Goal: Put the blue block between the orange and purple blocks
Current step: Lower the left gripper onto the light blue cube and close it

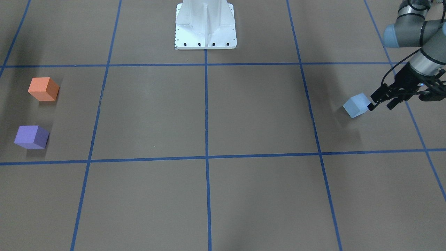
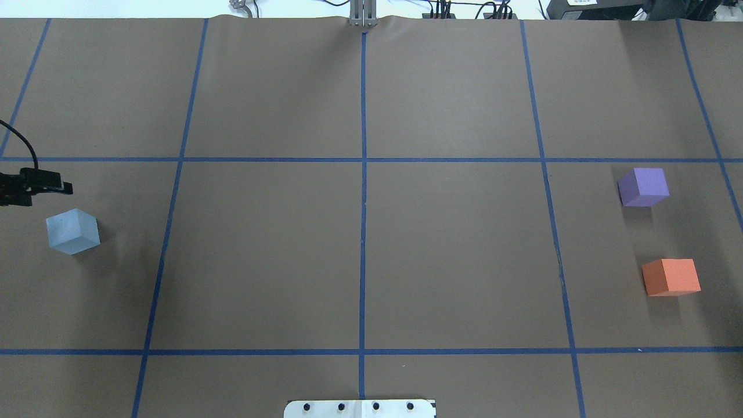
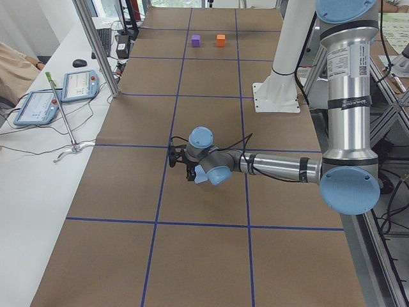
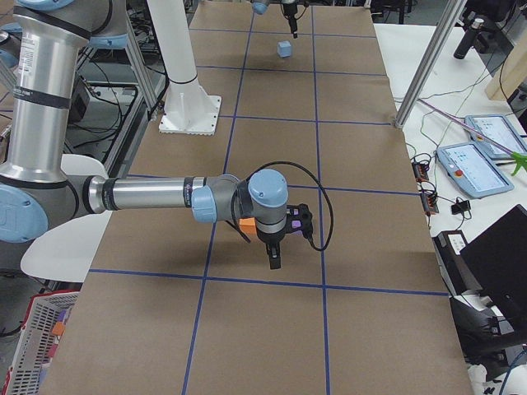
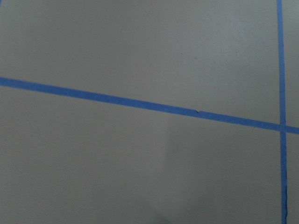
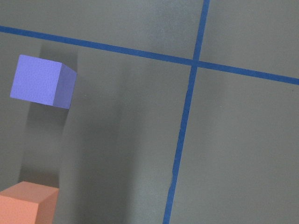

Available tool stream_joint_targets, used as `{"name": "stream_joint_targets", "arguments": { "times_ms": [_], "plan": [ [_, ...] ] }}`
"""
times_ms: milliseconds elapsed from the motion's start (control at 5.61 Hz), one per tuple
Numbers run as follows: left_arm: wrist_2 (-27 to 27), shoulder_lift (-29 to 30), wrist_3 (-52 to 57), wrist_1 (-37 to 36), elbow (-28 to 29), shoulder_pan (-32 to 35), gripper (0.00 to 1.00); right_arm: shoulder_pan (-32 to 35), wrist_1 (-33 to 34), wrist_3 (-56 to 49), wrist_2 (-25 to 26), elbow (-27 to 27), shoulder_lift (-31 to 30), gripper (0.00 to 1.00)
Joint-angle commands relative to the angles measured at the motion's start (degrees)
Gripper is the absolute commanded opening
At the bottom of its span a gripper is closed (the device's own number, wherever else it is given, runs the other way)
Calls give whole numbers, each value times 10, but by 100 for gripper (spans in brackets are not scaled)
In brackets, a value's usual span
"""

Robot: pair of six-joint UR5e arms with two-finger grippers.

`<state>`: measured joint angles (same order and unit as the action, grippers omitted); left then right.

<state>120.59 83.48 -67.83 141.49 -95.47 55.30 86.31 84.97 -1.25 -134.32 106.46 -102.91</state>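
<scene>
Hanging apart and empty, the left fingers (image 1: 373, 104) sit just beside the pale blue foam cube (image 1: 356, 105). The cube rests unheld on the brown paper-covered tabletop (image 1: 258, 111) at the robot's left end, turned cornerwise to the blue tape grid (image 1: 206, 104). The orange foam cube (image 1: 43, 89) and the purple foam cube (image 1: 31, 137) stand near each other at the opposite end, well apart from the blue one.

The likeliest slip is a bad grasp. Closing from this offset would, I judge, push the cube or catch it by its corners, and it could twist out. The carry runs nearly the whole tabletop, so a weak hold may drop it. The gap at the goal looks barely wider than the cube, so a skewed descent could knock orange or purple aside. The right arm (image 4: 156, 196) hangs over that pair, a collision risk if the left arm (image 1: 427, 57) reaches across.

The front-facing view makes one fingertip seem to touch the blue cube. The overhead view shows them apart, with the fingers on the cube's far side from the robot's white base (image 2: 360, 408). The left wrist view shows only paper and tape. Only the right-side view shows the right fingers (image 4: 274, 258), and they are apart.
</scene>
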Motion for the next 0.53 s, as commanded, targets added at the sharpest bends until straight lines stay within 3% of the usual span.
{"name": "stream_joint_targets", "arguments": {
  "times_ms": [0, 356],
  "plan": [
    [-42, -41, -30, 1, -16, -60, 100, 0, -1, -1, 0, 1, 0, 100],
    [-42, -76, -27, -39, -71, -80, 100, 0, -1, -1, 0, 1, 0, 100]
  ]
}}
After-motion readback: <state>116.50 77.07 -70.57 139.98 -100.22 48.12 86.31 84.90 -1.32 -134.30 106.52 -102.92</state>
